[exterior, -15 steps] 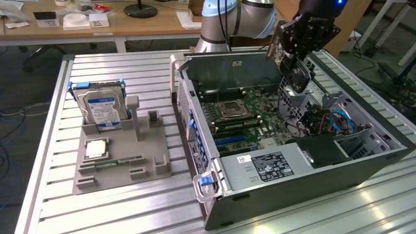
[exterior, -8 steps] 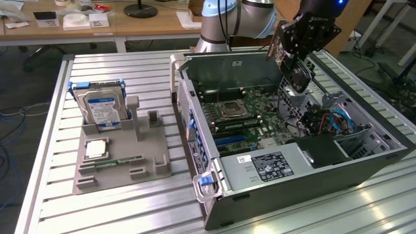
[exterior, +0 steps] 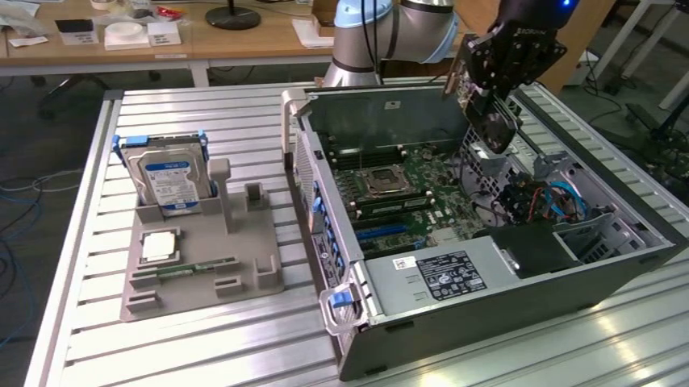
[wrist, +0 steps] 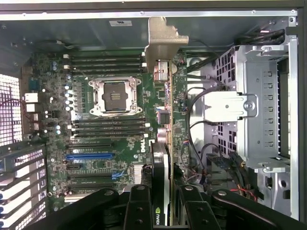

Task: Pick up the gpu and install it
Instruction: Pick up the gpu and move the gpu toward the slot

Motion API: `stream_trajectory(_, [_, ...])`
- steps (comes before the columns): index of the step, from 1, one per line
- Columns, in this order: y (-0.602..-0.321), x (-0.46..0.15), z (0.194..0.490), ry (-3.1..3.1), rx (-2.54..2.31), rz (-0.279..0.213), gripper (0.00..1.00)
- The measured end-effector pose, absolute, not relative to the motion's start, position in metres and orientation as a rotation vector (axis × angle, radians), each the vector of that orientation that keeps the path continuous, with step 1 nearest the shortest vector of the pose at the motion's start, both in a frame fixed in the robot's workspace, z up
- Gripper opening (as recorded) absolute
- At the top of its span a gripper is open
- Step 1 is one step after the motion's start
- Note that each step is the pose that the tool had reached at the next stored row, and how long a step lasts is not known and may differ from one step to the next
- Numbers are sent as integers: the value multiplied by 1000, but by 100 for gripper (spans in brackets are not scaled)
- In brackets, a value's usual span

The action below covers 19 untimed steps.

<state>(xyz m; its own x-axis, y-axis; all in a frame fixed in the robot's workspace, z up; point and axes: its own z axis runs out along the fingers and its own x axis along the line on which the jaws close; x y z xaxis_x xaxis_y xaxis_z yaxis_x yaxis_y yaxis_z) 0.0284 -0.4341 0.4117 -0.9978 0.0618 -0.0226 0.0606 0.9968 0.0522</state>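
The arm (exterior: 377,32) reaches in from the far side of the slatted metal table (exterior: 215,121) and bends down over the open computer case (exterior: 517,298). Its wrist tilts so that the gripper (exterior: 490,93) points down into the far part of the case, toward the exterior view's right. The pincer is partly closed and clamped on the gpu (exterior: 493,129), which hangs on edge above the case interior, clear of the motherboard (exterior: 398,189).

The wrist view gives the grip itself. Two black fingers (wrist: 139,211) press on either side of the card, with the gripper (wrist: 163,211) centred on its edge. The gpu (wrist: 162,163) is seen edge-on, with its silvery end bracket (wrist: 160,43) at the end away from the pincer. Beneath it lie the motherboard (wrist: 110,124), the empty processor socket (wrist: 114,96) and a blue slot (wrist: 88,155), with a metal drive cage (wrist: 264,96) beside them.

The exterior view adds what stands outside the case. On its left, a grey holder (exterior: 248,278) carries an upright hard drive (exterior: 167,177) with a blue label and a small green memory stick (exterior: 199,268).
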Motion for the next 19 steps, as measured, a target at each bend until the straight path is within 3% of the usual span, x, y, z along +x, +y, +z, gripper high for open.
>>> stream_trajectory(19, [-434, 63, 412, 3115, 96, 80, 27])
